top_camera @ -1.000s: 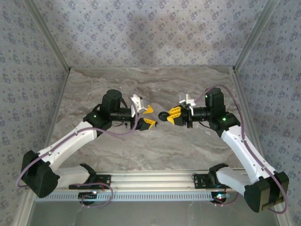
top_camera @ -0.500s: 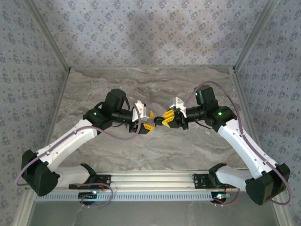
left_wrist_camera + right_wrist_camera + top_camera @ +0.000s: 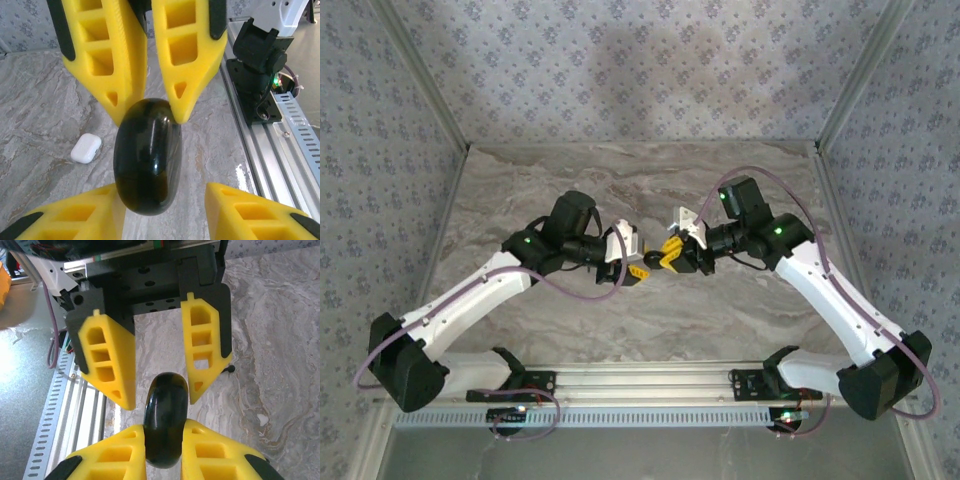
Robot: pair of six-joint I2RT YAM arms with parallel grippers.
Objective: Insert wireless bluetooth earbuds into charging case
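Right wrist view puts the right gripper (image 3: pixel 164 426) at the bottom of the picture. Its two yellow fingers are drawn in tight on a glossy black rounded object (image 3: pixel 165 405), which stands on edge between them, pinched on its two broad sides. The left gripper (image 3: pixel 161 401) reaches in from the opposite side, its fingertips pointing at the right gripper's. Its jaws stand partly apart and straddle the other half of the same black object. One fingertip looks to meet the object's edge, and the other sits just beside it with a sliver of marble showing between — so the left gripper is not clamped on it.

Left wrist view agrees. A clear strip of marble shows between the object and one of the left gripper's own fingers. The other finger is at or against the object's lower side, and whether it touches cannot be told.

From above, the two grippers meet tip to tip over the middle of the marble table (image 3: pixel 520 190), the left arm reaching in from the left and the right arm from the right.

Another object lies flat on the table. In the left wrist view it is left of the black object and well apart from both grippers. It is a small, glossy white pebble with rounded corners, and nothing touches it.
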